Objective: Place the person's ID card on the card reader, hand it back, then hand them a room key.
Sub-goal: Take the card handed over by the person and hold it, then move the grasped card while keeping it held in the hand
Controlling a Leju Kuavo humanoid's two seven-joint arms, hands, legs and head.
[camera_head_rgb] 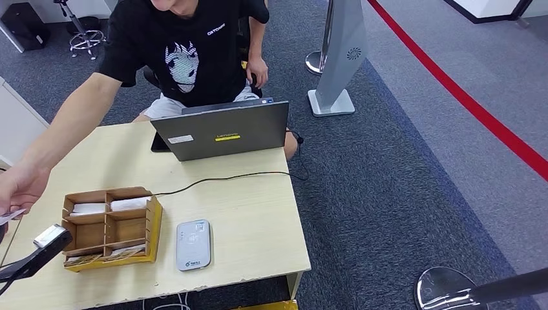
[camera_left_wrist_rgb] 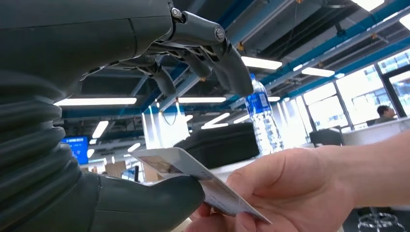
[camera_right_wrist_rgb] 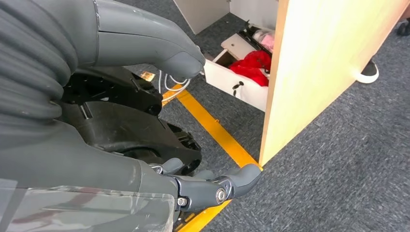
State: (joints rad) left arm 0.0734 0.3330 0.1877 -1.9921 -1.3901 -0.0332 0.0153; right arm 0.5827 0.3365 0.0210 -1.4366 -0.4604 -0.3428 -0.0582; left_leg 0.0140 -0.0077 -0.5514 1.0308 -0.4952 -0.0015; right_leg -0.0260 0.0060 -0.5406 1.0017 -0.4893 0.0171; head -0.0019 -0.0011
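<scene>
Wooden worktop (camera_head_rgb: pixel 258 219), card reader (camera_head_rgb: pixel 193 245) by its near edge.
Left hand (camera_left_wrist_rgb: pixel 145 145) fingers spread, thumb under the ID card (camera_left_wrist_rgb: pixel 203 183) a person's hand (camera_left_wrist_rgb: pixel 290 193) holds; right hand (camera_right_wrist_rgb: pixel 145 121) hangs loose, holding nothing.

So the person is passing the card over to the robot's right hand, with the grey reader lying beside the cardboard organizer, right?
Not the right hand. The left wrist view shows the card lying on the left hand's thumb while the person's hand holds its other end. The reader does lie beside the cardboard organizer.
</scene>
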